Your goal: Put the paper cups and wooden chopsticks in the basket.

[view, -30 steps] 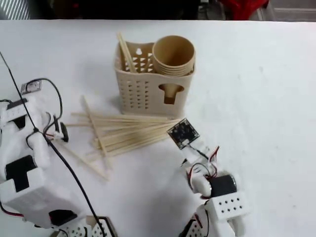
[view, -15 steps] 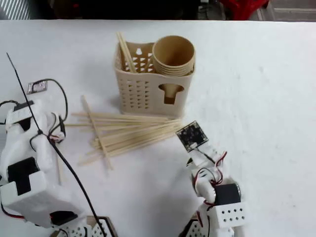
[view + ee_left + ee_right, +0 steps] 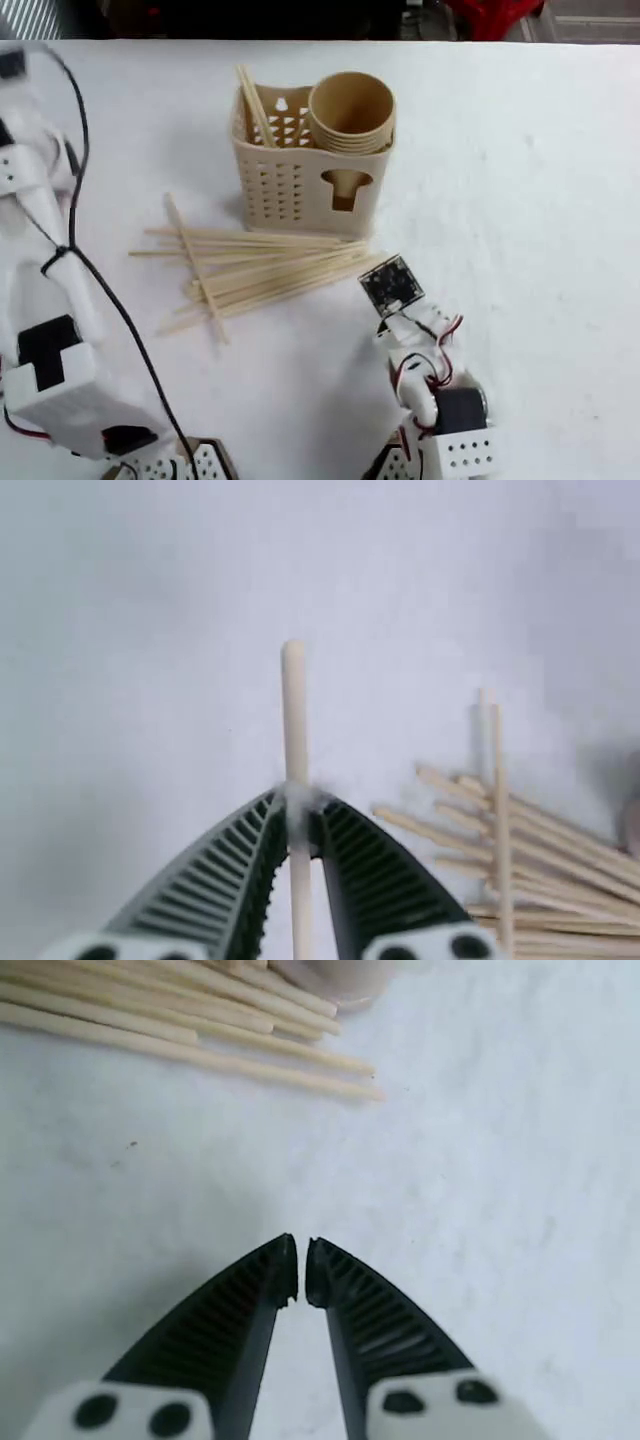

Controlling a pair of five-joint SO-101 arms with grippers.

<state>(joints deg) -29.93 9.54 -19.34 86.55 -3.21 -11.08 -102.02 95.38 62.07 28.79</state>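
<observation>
Ribbed left end effector (image 3: 300, 800) pinches one round wooden chopstick (image 3: 293, 705) — smooth, pale.

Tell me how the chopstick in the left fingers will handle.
Likely stiff and light: the chopstick runs straight past the fingers. Pinched at one narrow spot, it may pivot or slip. Round-tipped, it probably rolls if dropped.
</observation>
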